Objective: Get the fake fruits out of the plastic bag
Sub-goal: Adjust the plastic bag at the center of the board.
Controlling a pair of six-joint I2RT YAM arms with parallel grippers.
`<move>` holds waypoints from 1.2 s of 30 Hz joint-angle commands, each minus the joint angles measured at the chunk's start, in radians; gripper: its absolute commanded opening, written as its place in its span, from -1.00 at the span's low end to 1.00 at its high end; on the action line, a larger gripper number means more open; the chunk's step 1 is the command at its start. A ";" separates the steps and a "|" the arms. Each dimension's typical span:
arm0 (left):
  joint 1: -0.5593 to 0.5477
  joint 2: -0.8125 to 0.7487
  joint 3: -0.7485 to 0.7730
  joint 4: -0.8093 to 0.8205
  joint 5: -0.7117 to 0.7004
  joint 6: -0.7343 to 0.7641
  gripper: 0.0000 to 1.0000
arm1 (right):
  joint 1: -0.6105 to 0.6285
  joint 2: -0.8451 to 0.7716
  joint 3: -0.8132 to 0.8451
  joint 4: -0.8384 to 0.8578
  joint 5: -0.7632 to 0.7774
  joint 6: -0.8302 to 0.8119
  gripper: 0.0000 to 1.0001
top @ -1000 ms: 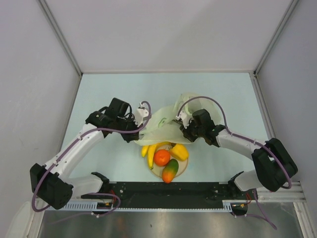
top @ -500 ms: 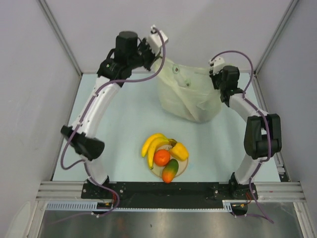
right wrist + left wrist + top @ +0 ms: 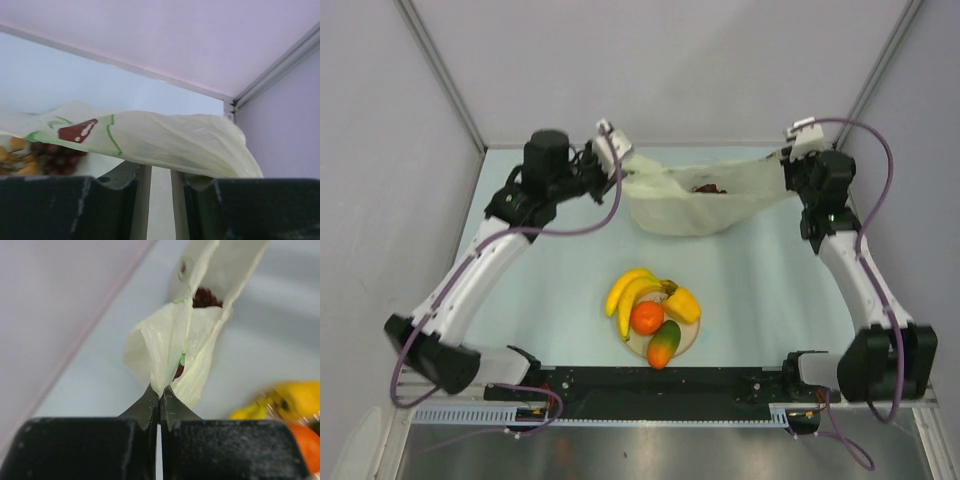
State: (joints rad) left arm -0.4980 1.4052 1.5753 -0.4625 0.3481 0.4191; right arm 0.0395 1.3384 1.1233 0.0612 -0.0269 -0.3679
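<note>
The plastic bag (image 3: 692,203) hangs stretched across the far side of the table, held at both ends. My left gripper (image 3: 622,166) is shut on its left corner, a pinched fold of film (image 3: 167,347) between the tips (image 3: 160,391). On the right end, my right gripper (image 3: 789,160) holds the film (image 3: 165,140), which is draped over its narrowly parted fingers (image 3: 161,168). Dark purple grapes (image 3: 56,160) and a brown cluster (image 3: 15,156) lie inside the bag (image 3: 706,187). A banana bunch (image 3: 630,290), orange (image 3: 646,317), lemon-like fruit (image 3: 684,305) and mango (image 3: 663,345) sit out of the bag.
The four loose fruits rest on a round beige plate (image 3: 691,340) near the front middle of the table. Grey walls close the table on the left, back and right. The right arm stands close to the right wall.
Both arms carried the bag from beside the plate to the far side of the table. Since then they have pulled apart, stretching the bag wide and flat.
</note>
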 commanded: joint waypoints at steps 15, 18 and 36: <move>-0.025 -0.250 -0.417 -0.080 0.232 -0.180 -0.99 | 0.339 -0.242 -0.326 -0.250 -0.269 0.043 -0.05; -0.025 -0.252 -0.423 -0.084 0.224 -0.184 -0.99 | 0.408 -0.165 -0.319 -0.161 -0.210 -0.014 -0.10; -0.025 -0.276 -0.429 -0.107 0.167 -0.125 -0.99 | 0.435 0.067 -0.083 -0.207 -0.333 -0.279 -0.16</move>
State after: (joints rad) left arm -0.5217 1.1576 1.1393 -0.5663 0.5213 0.2699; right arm 0.4862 1.4616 0.9821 -0.0750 -0.2470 -0.5877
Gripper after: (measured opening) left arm 0.009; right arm 0.413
